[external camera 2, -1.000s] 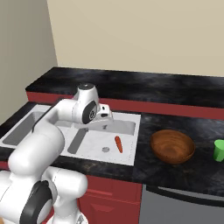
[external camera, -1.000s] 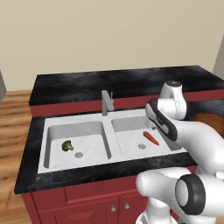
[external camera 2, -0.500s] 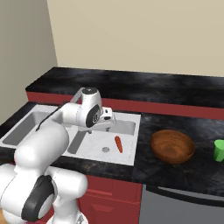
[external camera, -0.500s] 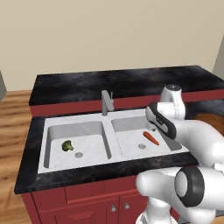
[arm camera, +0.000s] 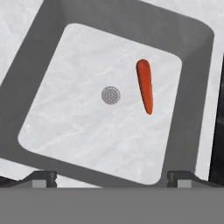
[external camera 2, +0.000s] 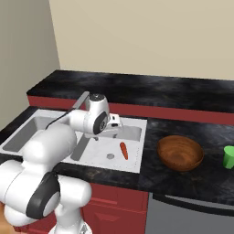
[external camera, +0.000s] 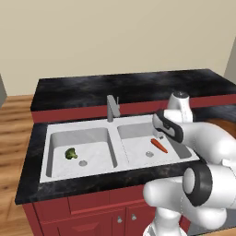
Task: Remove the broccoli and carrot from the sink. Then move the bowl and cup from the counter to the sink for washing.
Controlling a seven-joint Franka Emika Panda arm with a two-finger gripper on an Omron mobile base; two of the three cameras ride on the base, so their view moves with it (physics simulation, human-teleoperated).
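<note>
The orange carrot (external camera: 159, 145) (external camera 2: 123, 150) (arm camera: 145, 85) lies in the right basin of the white sink (external camera: 45, 152) (external camera 2: 138, 145) (arm camera: 189, 87), beside the drain. The green broccoli (external camera: 70, 153) sits in the left basin near its drain. My gripper (external camera: 161, 135) (external camera 2: 115, 129) (arm camera: 113, 178) hovers above the right basin, pointing down. It is open and holds nothing, with the carrot up and to the right of centre in the hand view. On the black counter (external camera: 129, 83) (external camera 2: 183, 91) right of the sink stand the brown bowl (external camera 2: 180, 152) and the green cup (external camera 2: 229, 156).
The grey faucet (external camera: 112, 108) rises at the back between the two basins. Red cabinets (external camera: 92, 216) run below the counter. A raised back ledge of black stone (external camera 2: 137, 87) lies behind the sink. Wooden floor (external camera: 11, 138) shows at the left.
The arm has swung a little and the hand has drifted slightly over the right basin towards the carrot. The jaws stay open. Carrot, broccoli, bowl and cup have not moved.
</note>
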